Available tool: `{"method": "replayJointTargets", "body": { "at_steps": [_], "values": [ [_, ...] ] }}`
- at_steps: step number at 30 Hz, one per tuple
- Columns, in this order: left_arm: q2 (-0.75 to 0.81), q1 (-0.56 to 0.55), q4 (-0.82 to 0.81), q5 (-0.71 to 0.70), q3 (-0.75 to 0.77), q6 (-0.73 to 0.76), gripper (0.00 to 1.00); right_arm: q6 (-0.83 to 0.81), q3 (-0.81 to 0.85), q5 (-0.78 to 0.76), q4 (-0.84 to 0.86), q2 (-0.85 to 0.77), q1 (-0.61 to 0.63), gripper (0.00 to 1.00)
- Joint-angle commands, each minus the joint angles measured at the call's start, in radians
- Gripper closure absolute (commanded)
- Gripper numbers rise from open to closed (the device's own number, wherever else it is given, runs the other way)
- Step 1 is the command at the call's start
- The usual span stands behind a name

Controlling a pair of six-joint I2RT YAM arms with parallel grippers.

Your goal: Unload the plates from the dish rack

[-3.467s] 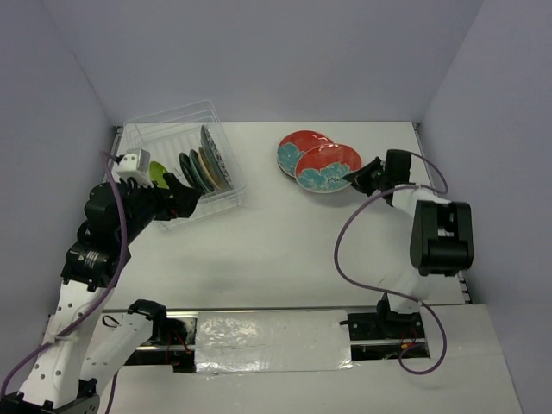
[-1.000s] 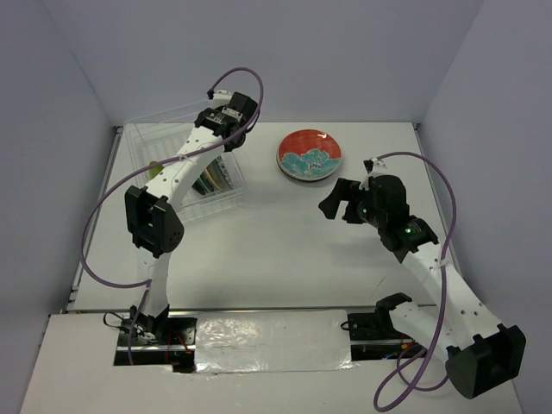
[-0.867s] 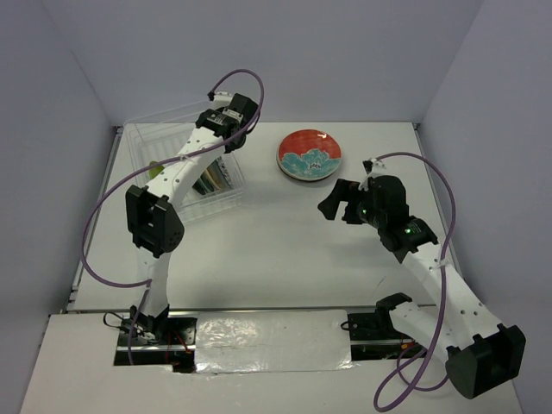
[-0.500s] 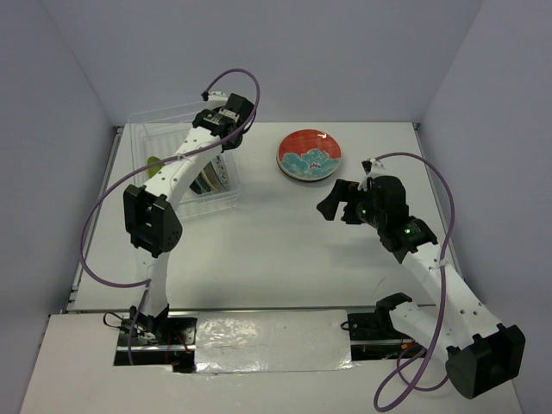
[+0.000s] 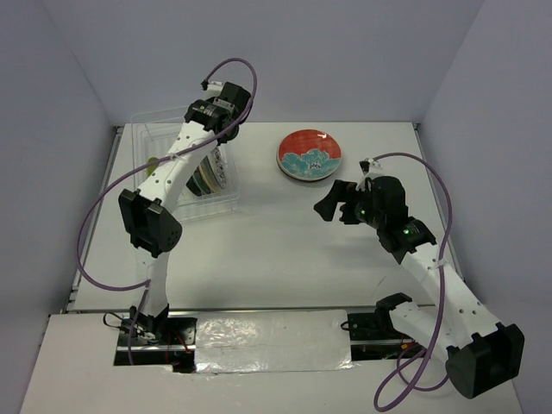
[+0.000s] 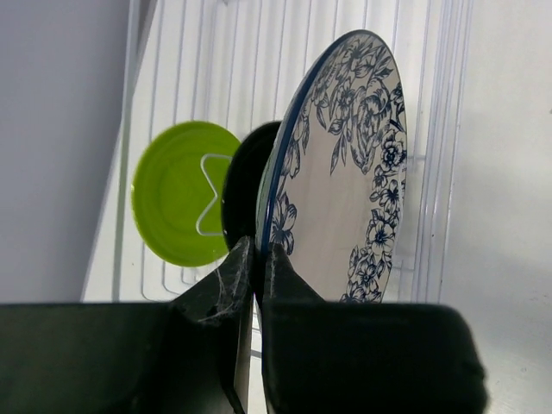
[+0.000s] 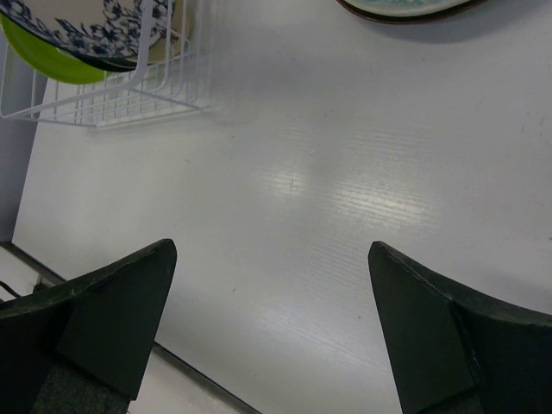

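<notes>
- Top view: the dish rack [image 5: 194, 200], a white wire rack with raised sides, sits at 10 o'clock on the white table [image 5: 276, 259], near the far left corner.
- The left arm reaches from the near edge across the rack, and its wrist hangs over the rack's 1 o'clock corner.
- Left wrist view: the left gripper [image 6: 254, 252] has its fingers [image 6: 226, 280] pressed onto the rim of the blue-flowered white plate [image 6: 345, 172], pinching it at the plate's 7 o'clock edge.
- This plate stands on edge over the ribbed rack floor. Whether its lower edge rests in a slot cannot be told.
- Just beside it toward 9 o'clock stands a dark plate [image 6: 244, 177], also on edge.
- Farther toward 9 o'clock stands a lime green plate [image 6: 168, 216], with a white wire divider loop across its face.
- Top view: the red plate [image 5: 309, 155], patterned in teal and white, lies flat on the table at 1 o'clock, well apart from the rack.
- The right gripper [image 5: 330, 200] hovers over the table at 5 o'clock from the red plate, pointing toward 9 o'clock.
- Right wrist view: the right fingers [image 7: 103, 319] are spread wide, and only bare table shows between them.
- In this view a corner of the rack with the green and blue-flowered plates appears at 11 o'clock. The rim of the red plate appears at 1 o'clock.
</notes>
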State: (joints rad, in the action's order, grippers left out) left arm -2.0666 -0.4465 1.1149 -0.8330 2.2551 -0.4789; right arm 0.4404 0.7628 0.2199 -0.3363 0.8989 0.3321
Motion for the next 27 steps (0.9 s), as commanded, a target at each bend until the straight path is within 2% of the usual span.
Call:
{"method": "replayJointTargets", "body": {
  "at_steps": [1, 8, 12, 13, 14, 16, 17, 19, 20, 23, 27],
  "values": [
    [0.094, -0.003, -0.095, -0.060, 0.112, 0.089, 1.00, -0.008, -0.014, 0.032, 0.060, 0.000, 0.008, 0.00],
    [0.183, -0.003, -0.161, -0.167, 0.071, 0.192, 1.00, -0.005, -0.008, 0.047, 0.068, 0.012, 0.008, 0.00],
    [0.353, -0.003, -0.266, -0.082, -0.053, 0.194, 1.00, 0.029, -0.023, 0.104, 0.140, -0.012, 0.007, 0.00],
    [0.397, -0.003, -0.341, 0.014, -0.098, 0.189, 1.00, 0.052, -0.046, 0.127, 0.213, -0.027, 0.007, 0.00],
    [0.504, -0.003, -0.386, 0.085, -0.208, 0.177, 1.00, 0.061, -0.054, 0.157, 0.256, -0.060, 0.007, 0.00],
    [0.623, -0.001, -0.491, 0.249, -0.355, 0.154, 1.00, 0.089, -0.077, 0.286, 0.350, -0.083, 0.007, 0.00],
    [0.742, 0.000, -0.623, 0.426, -0.526, 0.126, 1.00, 0.099, -0.074, 0.314, 0.434, -0.089, 0.008, 0.00],
    [0.845, 0.009, -0.732, 0.573, -0.677, 0.067, 1.00, 0.100, -0.034, 0.322, 0.442, -0.066, 0.012, 0.00],
    [0.931, 0.012, -0.836, 0.700, -0.809, 0.016, 1.00, 0.092, -0.014, 0.309, 0.425, -0.049, 0.013, 0.00],
    [1.058, 0.020, -0.981, 0.823, -1.009, -0.099, 1.00, 0.051, 0.061, 0.256, 0.362, 0.032, 0.016, 0.00],
    [1.126, 0.023, -1.168, 1.010, -1.126, -0.181, 1.00, 0.041, 0.086, 0.282, 0.382, 0.109, 0.016, 0.00]
  ]
}}
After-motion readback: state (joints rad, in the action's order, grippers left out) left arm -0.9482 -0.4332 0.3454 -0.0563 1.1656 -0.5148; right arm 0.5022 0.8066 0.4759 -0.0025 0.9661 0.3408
